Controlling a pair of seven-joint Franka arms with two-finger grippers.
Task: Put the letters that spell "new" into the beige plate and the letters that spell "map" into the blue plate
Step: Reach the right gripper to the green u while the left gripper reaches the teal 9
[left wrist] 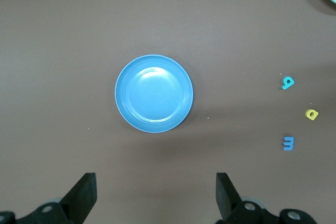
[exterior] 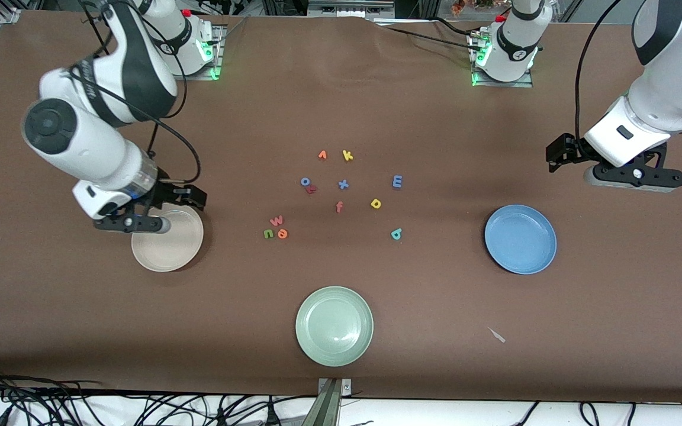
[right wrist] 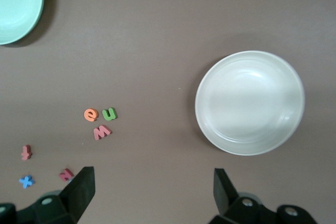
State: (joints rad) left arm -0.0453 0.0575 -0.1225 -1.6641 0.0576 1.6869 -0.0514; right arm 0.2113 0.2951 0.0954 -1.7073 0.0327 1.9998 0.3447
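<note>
The green n (exterior: 268,234), orange e (exterior: 282,234) and pinkish-red w (exterior: 276,220) lie bunched together mid-table; the right wrist view shows the n (right wrist: 109,113), e (right wrist: 91,114) and w (right wrist: 102,131) beside the empty beige plate (right wrist: 250,102). My right gripper (exterior: 134,223) hangs open over the beige plate's (exterior: 169,251) rim. The light-blue m (exterior: 397,181), yellow a (exterior: 376,203) and teal p (exterior: 396,234) lie apart between the other letters and the empty blue plate (exterior: 520,239). My left gripper (exterior: 634,176) hovers open over bare cloth beside that plate (left wrist: 154,93).
A pale green plate (exterior: 334,325) sits nearest the front camera. Spare letters lie mid-table: an orange v (exterior: 322,155), yellow k (exterior: 347,155), blue o (exterior: 305,181), blue x (exterior: 343,184) and red-orange f (exterior: 339,206). A paper scrap (exterior: 496,335) lies near the blue plate.
</note>
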